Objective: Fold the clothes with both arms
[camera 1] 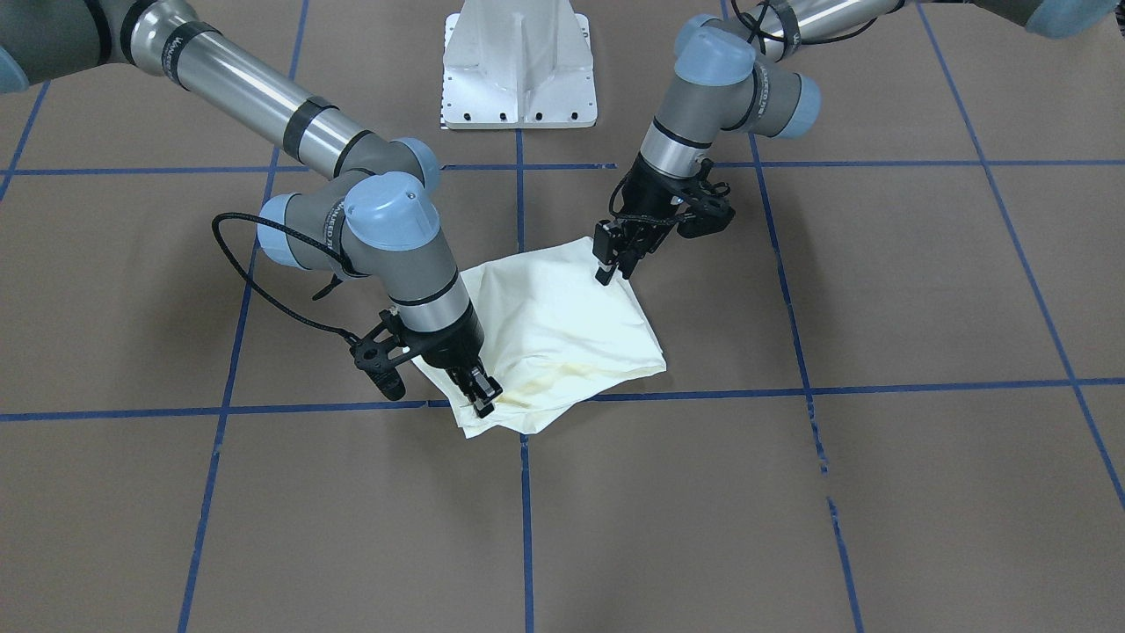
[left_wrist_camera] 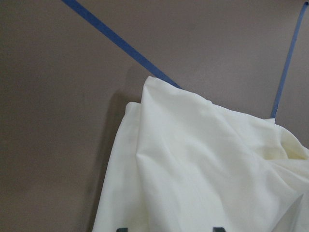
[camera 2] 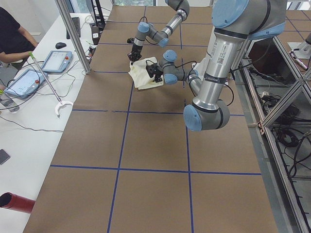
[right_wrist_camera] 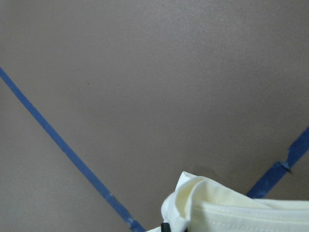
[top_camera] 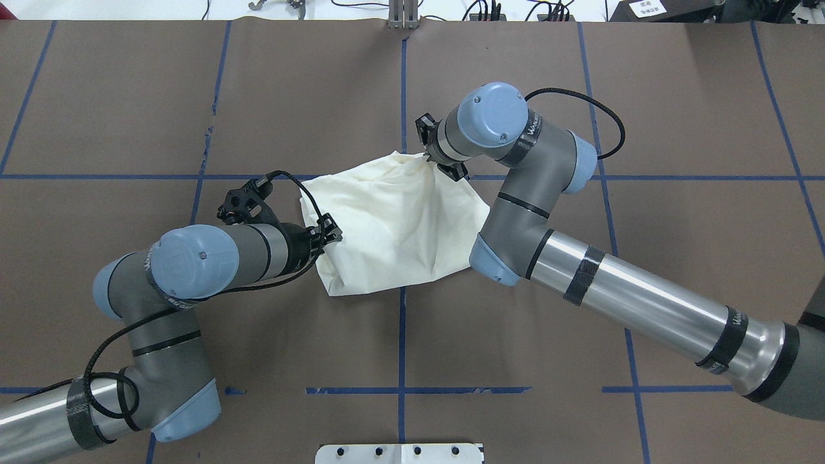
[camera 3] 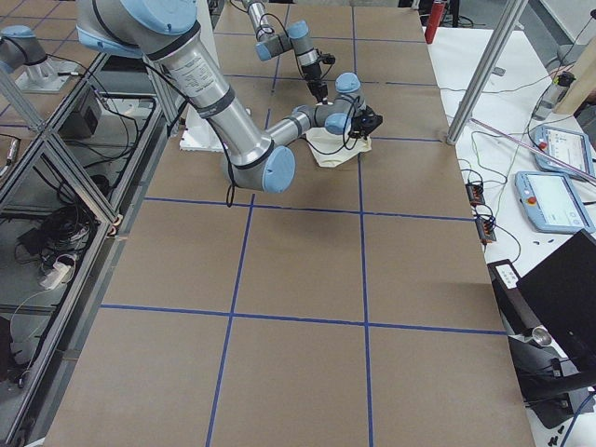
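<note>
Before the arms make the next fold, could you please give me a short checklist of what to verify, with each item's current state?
1. Right gripper pinching a corner of the T-shirt: ok, cloth bunches at its tips in the right wrist view.
2. Left gripper gripping the T-shirt: not ok, its fingertips stand apart over the cloth.
3. Print folded inside: ok, only plain cream shows.
4. Layers aligned: not ok, a lower layer sticks out by the right gripper.
5. Sleeves tucked in: cannot tell.
6. Grippers apart from each other: ok, at different edges of the T-shirt.
</note>
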Robot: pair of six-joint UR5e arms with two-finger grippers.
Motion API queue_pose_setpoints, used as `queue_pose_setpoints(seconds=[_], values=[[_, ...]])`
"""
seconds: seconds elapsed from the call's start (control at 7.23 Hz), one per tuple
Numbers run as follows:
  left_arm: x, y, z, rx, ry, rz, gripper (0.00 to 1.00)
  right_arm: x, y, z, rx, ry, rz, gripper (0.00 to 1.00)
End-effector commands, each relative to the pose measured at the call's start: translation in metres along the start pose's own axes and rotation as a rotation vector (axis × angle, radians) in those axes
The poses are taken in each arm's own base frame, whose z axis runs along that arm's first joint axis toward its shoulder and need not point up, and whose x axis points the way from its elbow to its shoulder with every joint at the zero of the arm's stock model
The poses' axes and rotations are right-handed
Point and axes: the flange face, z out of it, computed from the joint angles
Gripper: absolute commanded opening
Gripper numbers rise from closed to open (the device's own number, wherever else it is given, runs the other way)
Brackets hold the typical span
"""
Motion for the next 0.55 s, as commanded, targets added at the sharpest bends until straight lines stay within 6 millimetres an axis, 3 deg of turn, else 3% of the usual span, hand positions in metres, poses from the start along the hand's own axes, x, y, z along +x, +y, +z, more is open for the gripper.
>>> queue_pose_setpoints(seconds=[0.0,0.41], values=[[-0.004,0.005,0.007,-0.006,-0.013,0.008,0.00,0.000,-0.001,0.001,0.001,0.001,0.000,0.00],[-0.014,0.021,0.013,-0.026,-0.032,0.020,0.00,0.000,-0.008,0.003,0.012,0.006,0.002,0.00]])
